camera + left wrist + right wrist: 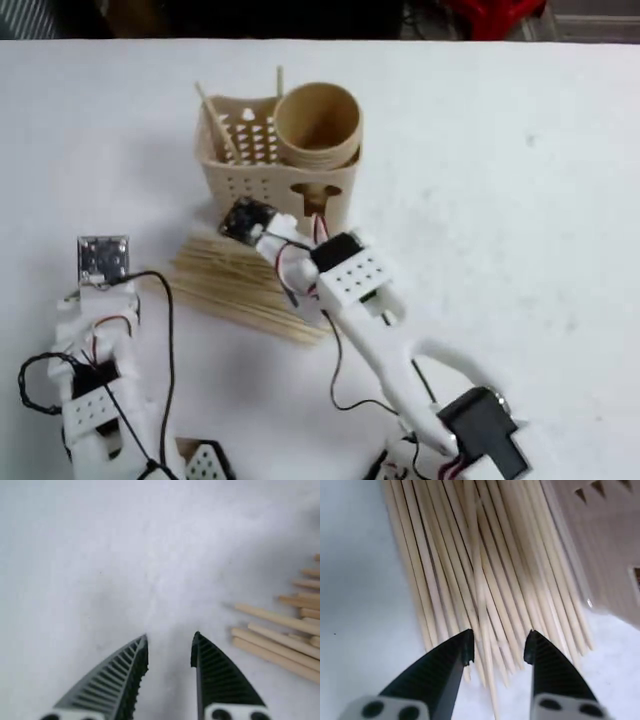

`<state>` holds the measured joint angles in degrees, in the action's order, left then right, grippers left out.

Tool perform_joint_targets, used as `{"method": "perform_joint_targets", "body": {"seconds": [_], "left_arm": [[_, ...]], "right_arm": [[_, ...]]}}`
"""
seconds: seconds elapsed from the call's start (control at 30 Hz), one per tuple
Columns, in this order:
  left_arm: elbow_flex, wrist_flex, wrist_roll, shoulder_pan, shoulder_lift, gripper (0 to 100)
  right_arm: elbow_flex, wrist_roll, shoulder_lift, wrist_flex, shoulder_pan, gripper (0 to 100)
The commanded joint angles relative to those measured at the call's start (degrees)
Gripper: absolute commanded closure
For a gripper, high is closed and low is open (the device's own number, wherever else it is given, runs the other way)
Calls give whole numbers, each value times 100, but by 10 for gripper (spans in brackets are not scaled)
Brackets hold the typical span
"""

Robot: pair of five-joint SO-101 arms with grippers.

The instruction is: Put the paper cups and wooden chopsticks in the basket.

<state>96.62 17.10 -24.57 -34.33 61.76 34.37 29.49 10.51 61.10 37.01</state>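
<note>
1. A white table is seen from above. A cream, hole-patterned basket stands toward 12 o'clock from the table's centre.
2. A stack of brown paper cups stands upright inside the basket, on its 3 o'clock side.
3. Two standing chopsticks lean inside the basket, toward its 9 o'clock side, with their tips poking above the rim.
4. A loose chopstick pile lies flat on the table just beside the basket, at its 6 to 7 o'clock.
5. The right arm comes in from 5 o'clock. The right gripper is over the end of the pile nearest the basket, with its fingers apart and nothing held. Whether the tips touch the sticks cannot be told.
6. The left arm sits at 8 o'clock. The left gripper is over bare table with its fingers apart and empty, and the pile is at its 3 o'clock.
</note>
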Motion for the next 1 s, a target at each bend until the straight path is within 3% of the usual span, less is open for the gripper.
{"method": "perform_joint_targets", "body": {"seconds": [0.0, 0.17, 0.37, 0.6, 0.67, 0.83, 0.97], "left_arm": [[-9, -70, -35, -66, 84, 849], [26, 519, 0, 119, 822, 849], [79, 3130, -26, 198, 2448, 849], [53, 5574, -9, 268, 4075, 849], [44, 5723, -26, 453, 4409, 849], [44, 5714, -26, 1851, 4312, 849], [44, 5714, -18, 1991, 4312, 849]], "right_arm": [[-202, -70, 13, 40, -110, 832], [-193, -62, -4, 40, -330, 832], [-202, -53, 4, 57, -330, 832], [-220, 237, 4, 66, -330, 832], [-220, 246, 4, 66, -321, 832], [-211, 264, -40, 66, -295, 832], [-211, 264, -40, 66, -295, 832]]}}
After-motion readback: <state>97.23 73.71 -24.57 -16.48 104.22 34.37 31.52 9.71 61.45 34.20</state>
